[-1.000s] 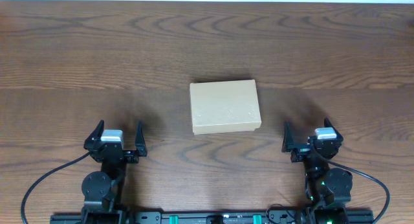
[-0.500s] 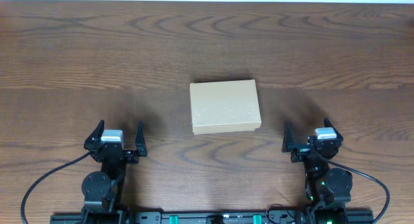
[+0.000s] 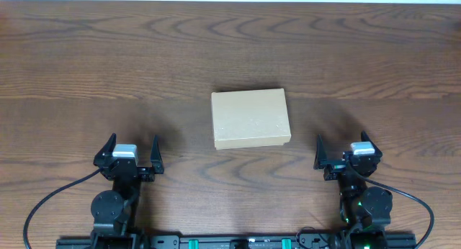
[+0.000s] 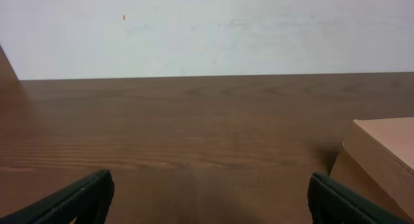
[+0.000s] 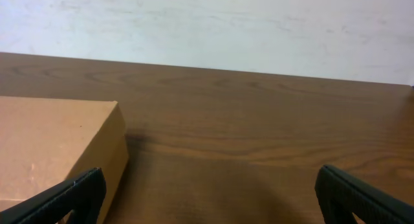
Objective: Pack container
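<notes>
Bench [image 3: 72,62] is filling the overhead view, wood grain running side to side. I'm seeing a pale wall [image 4: 226,30] behind its far edge in both wrist views.

Container [image 3: 250,119] is sitting flat about mid-bench, well in from every edge. Its lid is lying closed, and the box is skewed slightly against the grain. Nothing is touching it. It's showing as a corner at the right margin of the left wrist view and as a bigger block at the left of the right wrist view.

Both arms are parked at the near edge, one toward each near corner. The container is lying ahead of and between them, well apart from both.

Left gripper [image 3: 132,139] is pointing toward the far edge, fingers [image 4: 77,198] spread wide with only bare bench between them.

Right gripper [image 3: 343,138] is doing the same, fingers [image 5: 362,198] spread wide and holding nothing. The container's near corner is sitting just past its left finger in the wrist view, not touching.

Black cables [image 3: 43,202] are looping out from each arm base along the near edge.
</notes>
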